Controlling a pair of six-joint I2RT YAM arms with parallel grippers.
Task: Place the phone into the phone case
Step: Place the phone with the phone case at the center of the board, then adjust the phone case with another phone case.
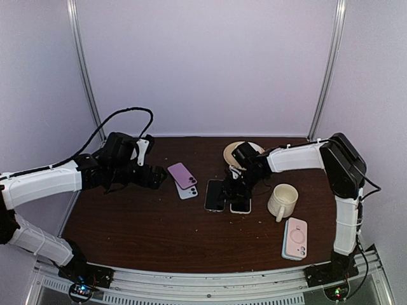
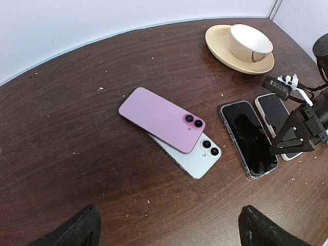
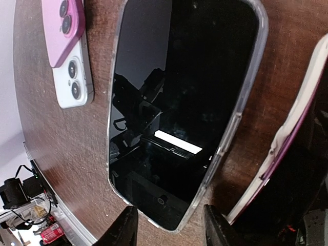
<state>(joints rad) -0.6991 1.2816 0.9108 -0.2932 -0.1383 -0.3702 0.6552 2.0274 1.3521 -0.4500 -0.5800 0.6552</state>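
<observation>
We're in a robot lab cell, no question. Pale blank walls [image 1: 203, 63] close it in, with bare metal posts [image 1: 81, 70] at the back corners. Two white arms [image 1: 44, 181] are bolted to a metal rail [image 1: 210, 289] along the near edge of a dark wooden desk [image 1: 159, 235]. A black cable [image 1: 121, 116] loops loose over the left one. Phones [image 2: 161, 119] lie out like test props. Off the desk edge, the right wrist view catches a red can [image 3: 51, 233].

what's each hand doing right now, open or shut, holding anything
Left hand: open, holding nothing.
Right hand: open, above one end of the black phone, holding nothing.
</observation>
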